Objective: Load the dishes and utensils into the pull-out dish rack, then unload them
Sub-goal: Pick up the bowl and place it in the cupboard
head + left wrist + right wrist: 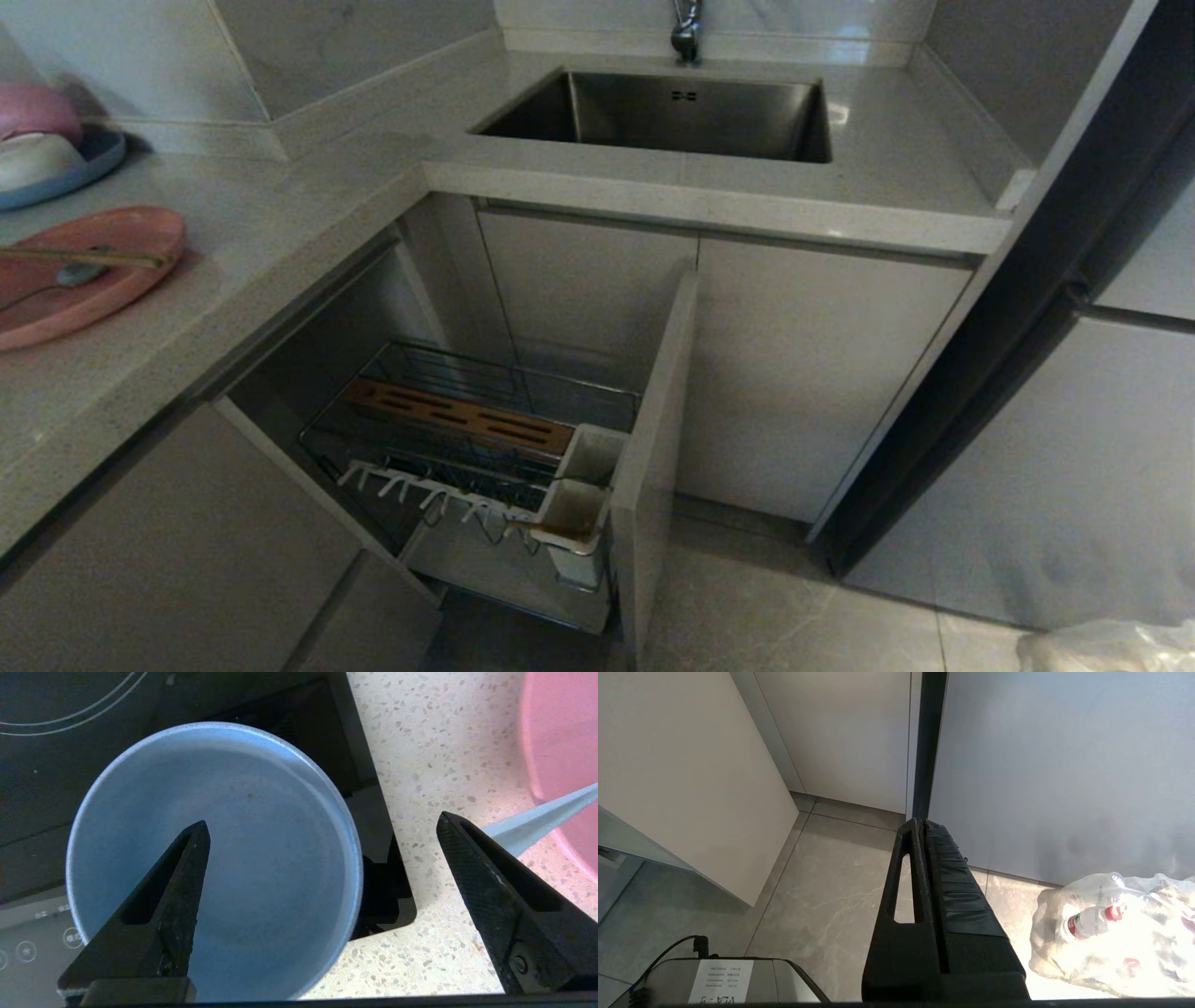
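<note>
A speckled countertop (233, 233) carries the pink plate (84, 271) with chopsticks (84, 256) and spoon (79, 273) near its left edge. Below, the dish rack (485, 457) stands pulled out. The left gripper (322, 826) hangs spread wide over the blue-grey bowl (261, 858), holding nothing. The right gripper (922, 828) hangs pressed together above the floor (831, 896).

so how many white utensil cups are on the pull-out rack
2: both at the front panel end of the rack, one cup behind the other. Any further cup behind the panel would be hidden.
</note>
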